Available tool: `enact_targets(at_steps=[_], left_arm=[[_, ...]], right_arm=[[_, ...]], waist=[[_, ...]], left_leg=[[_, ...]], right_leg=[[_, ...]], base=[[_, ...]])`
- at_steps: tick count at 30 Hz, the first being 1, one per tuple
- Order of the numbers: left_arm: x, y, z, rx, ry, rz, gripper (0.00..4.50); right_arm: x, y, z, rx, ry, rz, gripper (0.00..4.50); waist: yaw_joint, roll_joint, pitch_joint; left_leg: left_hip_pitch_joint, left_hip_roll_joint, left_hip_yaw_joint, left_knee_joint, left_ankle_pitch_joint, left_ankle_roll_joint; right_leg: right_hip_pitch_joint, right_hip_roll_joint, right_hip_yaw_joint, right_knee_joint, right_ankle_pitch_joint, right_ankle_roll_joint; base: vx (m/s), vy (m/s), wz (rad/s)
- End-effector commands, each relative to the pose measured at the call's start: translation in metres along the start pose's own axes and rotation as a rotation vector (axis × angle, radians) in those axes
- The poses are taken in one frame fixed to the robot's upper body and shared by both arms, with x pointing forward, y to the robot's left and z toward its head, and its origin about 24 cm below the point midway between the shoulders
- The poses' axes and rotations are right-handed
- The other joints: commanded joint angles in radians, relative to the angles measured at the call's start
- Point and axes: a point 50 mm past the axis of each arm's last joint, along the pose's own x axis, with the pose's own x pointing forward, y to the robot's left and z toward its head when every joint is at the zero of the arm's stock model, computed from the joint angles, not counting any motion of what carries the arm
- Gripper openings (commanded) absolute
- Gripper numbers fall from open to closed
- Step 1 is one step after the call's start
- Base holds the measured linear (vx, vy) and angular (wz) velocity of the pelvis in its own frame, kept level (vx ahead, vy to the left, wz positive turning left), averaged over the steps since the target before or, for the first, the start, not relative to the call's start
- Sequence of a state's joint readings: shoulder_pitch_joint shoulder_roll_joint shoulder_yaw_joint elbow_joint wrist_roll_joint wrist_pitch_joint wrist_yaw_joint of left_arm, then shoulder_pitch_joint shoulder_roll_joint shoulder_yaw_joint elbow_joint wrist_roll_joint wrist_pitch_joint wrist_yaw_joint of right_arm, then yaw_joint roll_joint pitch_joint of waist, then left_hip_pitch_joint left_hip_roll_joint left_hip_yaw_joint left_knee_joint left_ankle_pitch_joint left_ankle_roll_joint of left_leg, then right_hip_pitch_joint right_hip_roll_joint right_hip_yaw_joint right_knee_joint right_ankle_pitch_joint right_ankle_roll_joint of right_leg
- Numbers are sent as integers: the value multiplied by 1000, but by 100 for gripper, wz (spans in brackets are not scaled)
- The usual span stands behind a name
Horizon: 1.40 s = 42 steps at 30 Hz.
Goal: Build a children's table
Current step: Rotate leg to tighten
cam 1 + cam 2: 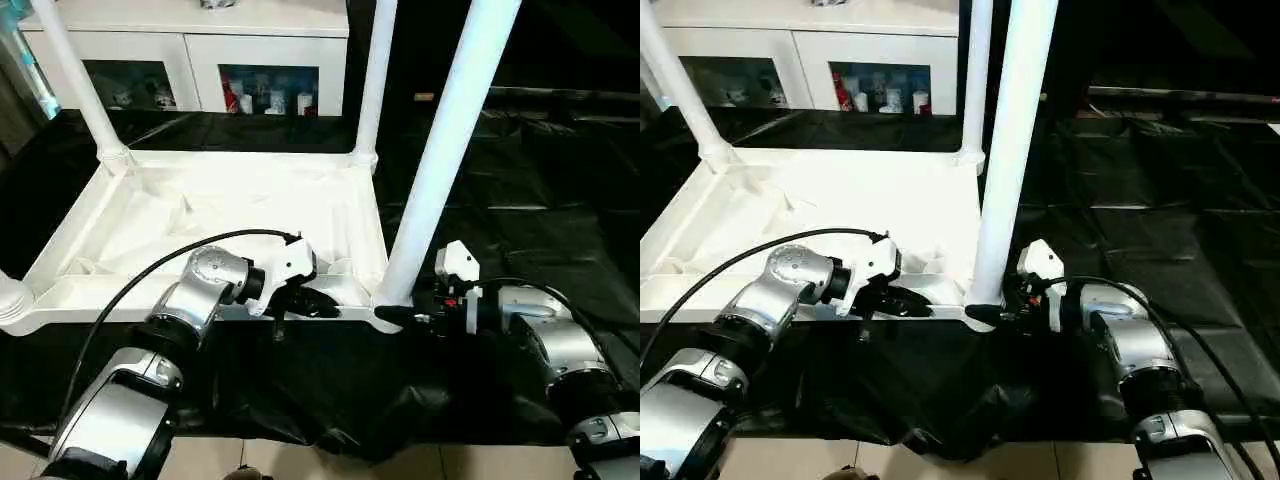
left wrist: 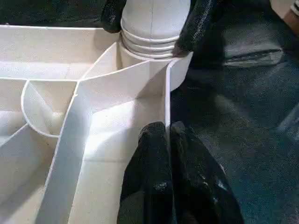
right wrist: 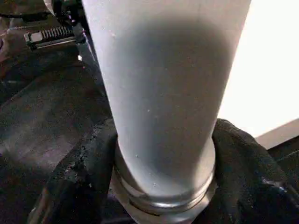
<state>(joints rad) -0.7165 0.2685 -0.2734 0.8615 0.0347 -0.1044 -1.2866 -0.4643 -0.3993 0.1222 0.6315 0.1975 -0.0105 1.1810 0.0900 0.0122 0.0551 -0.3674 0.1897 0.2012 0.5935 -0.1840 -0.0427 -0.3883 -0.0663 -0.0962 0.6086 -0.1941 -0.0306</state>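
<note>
From your head cameras, the tabletop (image 1: 210,215) lies upside down on the black sheet (image 1: 560,170), ribs up. The leg (image 1: 440,150) nearest you stands upright in the tabletop's near right corner socket, its long axis rising steeply and leaning a little away from the tabletop. Your right gripper (image 1: 400,314) comes in level from the side of that corner away from the tabletop, its fingers around the leg's base, so it is the arm placed to seat or turn the leg. Your left gripper (image 1: 312,302) sits on the tabletop's near rim, just beside the same corner. Two more legs stand in the far corners; a fourth at the near left is cut off by the picture's edge.

Your left wrist camera shows its two fingers (image 2: 154,182) pressed together over the thin near wall of the tabletop, pinching it, with the leg's ringed foot beyond.

Your right wrist camera shows its black pads (image 3: 84,172) on either side of the leg, touching it just above the collar. You cannot see whether the foot is fully home in the socket; the pads hide that joint.
</note>
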Motion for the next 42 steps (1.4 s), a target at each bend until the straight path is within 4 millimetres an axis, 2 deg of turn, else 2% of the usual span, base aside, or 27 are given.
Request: enact_targets(at_steps=[1,2,4,6,7,8,10,11,13,14,17,19,20,23,24,26,28,30,31,33,35,42], left_arm=[[6,5,11,12,-72,51,0],[7,7,11,6,-58,90,0],[11,11,11,-1,-44,151,0],[16,14,13,-17,-53,208,0],[22,16,15,-34,-61,257,0],[25,17,16,-41,-59,278,0],[34,19,19,-62,-58,323,0],[34,19,19,-62,-58,323,0],[48,21,27,-106,-74,392,0],[56,21,33,-119,-87,406,0],[62,19,38,-115,-103,391,0],[63,19,39,-111,-108,383,0],[61,18,38,-103,-109,362,0],[56,16,34,-83,-110,321,0],[54,16,33,-75,-110,310,0],[51,12,31,-42,-114,247,0],[47,8,28,-25,-111,189,0],[41,5,25,-12,-111,125,0],[41,5,25,-12,-111,125,0],[31,3,20,7,-88,77,0],[24,2,16,16,-77,44,0],[6,-3,12,11,-73,-78,0]], right_arm=[[6,0,-5,29,9,-55,270],[8,-1,-8,31,12,-106,270],[12,-5,-12,50,11,-204,269],[18,-8,-14,110,-19,-284,269],[25,-13,-15,159,-38,-399,268],[29,-15,-15,183,-41,-457,268],[38,-18,-16,229,-43,-571,268],[38,-18,-16,229,-43,-571,268],[56,-17,-15,266,-35,-669,268],[68,-13,-12,259,-26,-680,268],[79,-8,-5,207,-40,-639,268],[81,-7,-1,191,-69,-630,323],[78,-9,5,160,-100,-598,337],[69,-10,11,115,-149,-527,356],[66,-10,13,112,-174,-505,366],[59,-10,16,82,-199,-443,366],[50,-8,15,40,-177,-358,366],[39,-6,10,0,-133,-260,366],[39,-6,10,0,-133,-260,366],[24,-3,7,-33,-91,-145,366],[15,-1,6,-49,-69,-77,366],[1,-2,6,-62,-24,15,366]], waist=[[1,-10,-61],[0,-8,-62],[-8,-9,-61],[-12,-9,-60],[-12,-9,-61],[-17,-3,-60],[-25,-7,-62],[-27,-5,-63],[-32,-2,-63],[-34,-4,-63],[-30,-5,-62],[-29,-9,-64],[-28,-6,-63],[-27,-8,-64],[-26,-9,-65],[-25,-9,-65],[-22,-11,-66],[-15,-11,-63],[-12,-10,-65],[-4,-10,-62],[3,-9,-62],[5,-7,-65]], left_leg=[[12,57,-29,-66,-197,67],[12,57,-29,-66,-198,64],[14,56,-32,-68,-214,46],[16,54,-32,-68,-221,41],[16,53,-32,-67,-217,43],[17,55,-33,-70,-216,38],[16,52,-32,-69,-216,29],[16,51,-33,-68,-213,29],[16,52,-32,-68,-204,30],[15,51,-32,-68,-208,29],[15,49,-30,-67,-206,41],[11,49,-30,-67,-191,57],[11,50,-30,-67,-191,62],[12,50,-30,-66,-192,69],[9,51,-29,-66,-181,83],[7,51,-30,-65,-171,90],[4,52,-29,-63,-156,107],[5,55,-26,-62,-156,118],[5,55,-25,-61,-156,118],[9,58,-26,-63,-180,108],[11,60,-25,-64,-185,106],[9,62,-27,-65,-160,94]], right_leg=[[43,-99,61,-91,-290,-189],[43,-100,61,-91,-293,-188],[41,-101,62,-96,-324,-179],[39,-100,62,-98,-335,-179],[42,-101,62,-99,-334,-177],[36,-100,63,-97,-325,-183],[39,-99,63,-97,-317,-182],[39,-99,63,-96,-305,-187],[38,-98,64,-93,-277,-195],[40,-98,64,-94,-279,-195],[42,-102,65,-97,-276,-192],[45,-101,65,-94,-252,-192],[45,-102,65,-95,-254,-192],[46,-101,64,-94,-250,-194],[49,-101,65,-91,-226,-199],[50,-102,64,-89,-206,-205],[54,-102,64,-84,-180,-213],[52,-98,60,-85,-186,-216],[52,-98,61,-84,-191,-214],[48,-101,61,-91,-246,-204],[47,-101,63,-92,-257,-197],[46,-101,63,-80,-189,-224]], base=[[0,0,0],[0,0,0],[0,0,0],[0,0,0],[0,0,0],[0,0,0],[0,0,0],[0,0,0],[0,0,0],[0,0,0],[0,0,0],[0,0,0],[0,0,0],[0,0,0],[0,0,0],[0,0,0],[0,0,0],[0,0,0],[0,0,0],[0,0,0],[0,0,0],[0,0,0]])
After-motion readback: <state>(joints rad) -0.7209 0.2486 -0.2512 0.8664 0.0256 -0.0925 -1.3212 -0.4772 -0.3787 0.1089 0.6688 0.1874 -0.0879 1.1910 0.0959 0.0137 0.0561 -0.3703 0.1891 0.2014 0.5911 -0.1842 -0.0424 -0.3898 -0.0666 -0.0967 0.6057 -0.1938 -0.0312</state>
